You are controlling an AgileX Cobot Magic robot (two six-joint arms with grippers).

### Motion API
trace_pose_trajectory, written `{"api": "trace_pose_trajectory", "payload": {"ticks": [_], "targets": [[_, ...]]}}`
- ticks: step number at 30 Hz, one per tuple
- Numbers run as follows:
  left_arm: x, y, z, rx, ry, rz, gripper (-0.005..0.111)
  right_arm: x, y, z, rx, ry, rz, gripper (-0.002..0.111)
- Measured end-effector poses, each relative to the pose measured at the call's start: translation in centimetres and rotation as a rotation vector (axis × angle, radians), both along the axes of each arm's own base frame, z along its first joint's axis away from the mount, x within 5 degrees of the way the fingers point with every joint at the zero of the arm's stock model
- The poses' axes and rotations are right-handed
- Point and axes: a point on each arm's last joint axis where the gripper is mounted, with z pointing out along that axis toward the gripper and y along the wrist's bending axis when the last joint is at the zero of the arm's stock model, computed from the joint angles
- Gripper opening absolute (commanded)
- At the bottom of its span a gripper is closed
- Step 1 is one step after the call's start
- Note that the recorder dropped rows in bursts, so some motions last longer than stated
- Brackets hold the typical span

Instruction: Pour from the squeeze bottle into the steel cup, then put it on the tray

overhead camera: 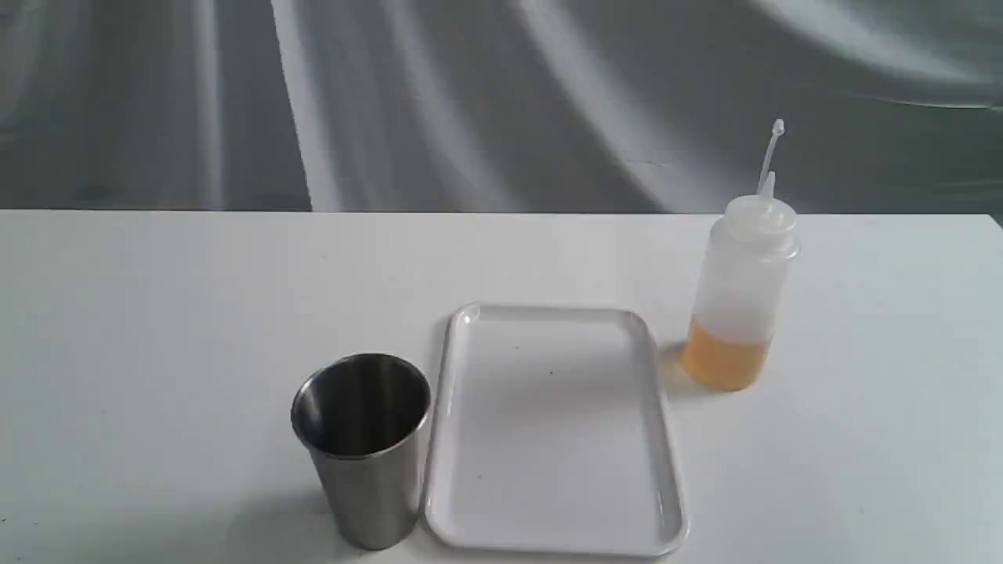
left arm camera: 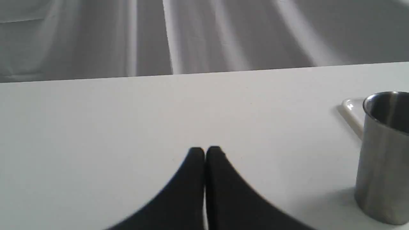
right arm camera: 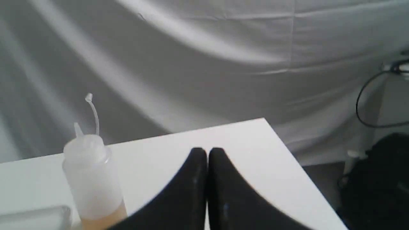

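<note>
State of the right pincer: black fingers pressed together with only a hairline between them, holding nothing; a corner of the bench shows beyond the tips
State of the left pincer: closed just as tight, empty, over bare bench
Way to the squeeze bottle from the right pincer: near, but off to one side of the tips, not in line with them; no contact
Bottle's place in the exterior view: right of centre, standing on the bench just beyond the upper right corner of the tray, apart from its rim
Long axis: upright, nozzle on top, the tethered tip cap standing off above it; amber liquid only in the lowest part
Place of the steel cup: lower left of centre, upright, mouth up, just beside the tray's left rim; whether they touch I cannot tell
Nearer arm: the right one, in my judgement, since the bottle stands on its side; the left pincer has the cup close by
What the move turns on: the fingers likely need to spread wide, then come in sideways, square across the upright body
Risk: a tall bottle, light at the top, could tip if a closed finger nudges it
</note>
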Motion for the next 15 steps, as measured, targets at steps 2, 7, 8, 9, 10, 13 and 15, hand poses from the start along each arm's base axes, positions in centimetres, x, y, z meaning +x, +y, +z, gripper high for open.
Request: {"api": "trace_pose_trajectory", "payload": {"ticks": [2, 7, 8, 9, 10, 13, 15], "targets": [[0.0, 0.0, 0.0, 0.0, 0.0, 0.0, 0.0, 0.5, 0.1, 0.7, -0.043, -0.017, 0.032, 0.0], [0.0, 0.0, 0.0, 0.0, 0.0, 0.0, 0.0, 2.4, 0.6, 1.4, -0.093, -0.055, 0.134, 0.0], [0.0, 0.0, 0.0, 0.0, 0.0, 0.0, 0.0, 2.8, 0.7, 1.4, -0.099, -0.057, 0.151, 0.0], [0.0, 0.0, 0.0, 0.0, 0.0, 0.0, 0.0, 3.5, 0.8, 1.4, -0.106, -0.052, 0.176, 0.0], [0.0, 0.0, 0.0, 0.0, 0.0, 0.0, 0.0, 3.9, 0.9, 1.4, -0.114, -0.054, 0.193, 0.0], [0.0, 0.0, 0.0, 0.0, 0.0, 0.0, 0.0, 6.0, 1.3, 0.9, -0.141, -0.026, 0.257, 0.0], [0.0, 0.0, 0.0, 0.0, 0.0, 0.0, 0.0, 7.7, 1.7, 0.4, -0.149, -0.004, 0.299, 0.0]]}}
